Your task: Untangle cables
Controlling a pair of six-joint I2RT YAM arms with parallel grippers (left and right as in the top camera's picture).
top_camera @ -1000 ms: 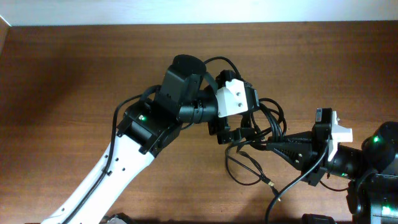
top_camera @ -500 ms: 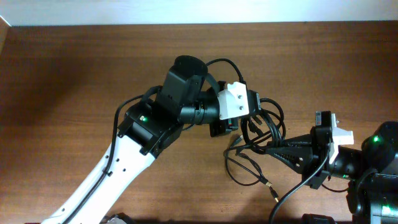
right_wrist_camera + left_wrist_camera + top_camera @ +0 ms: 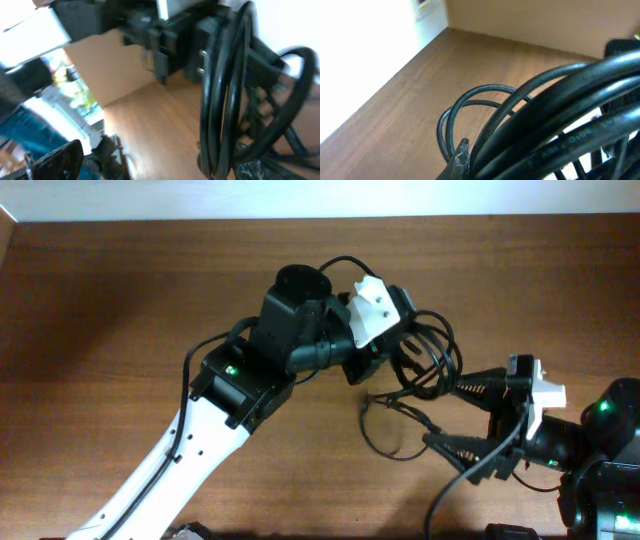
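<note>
The cables (image 3: 428,352) are a tangle of thin black loops hanging at the table's middle right, and one loop (image 3: 385,442) dangles above the wood. My left gripper (image 3: 383,358) is under its white wrist, shut on the bundle. In the left wrist view the cables (image 3: 560,120) press against one dark fingertip (image 3: 460,153). My right gripper (image 3: 440,416) is open just right of the tangle, its fingers spread wide above and below the trailing strand. In the right wrist view the cable loops (image 3: 224,100) hang upright in front of the left arm, between the open jaws.
The white left arm (image 3: 190,445) crosses the table from the lower left. The right arm's base (image 3: 600,450) sits at the right edge, with a thicker black wire (image 3: 465,480) running from it. A pale wall borders the far edge (image 3: 320,200).
My right gripper has opened and let go of the cables. My left gripper has shut on the bundle and carried it a little toward the far side.
</note>
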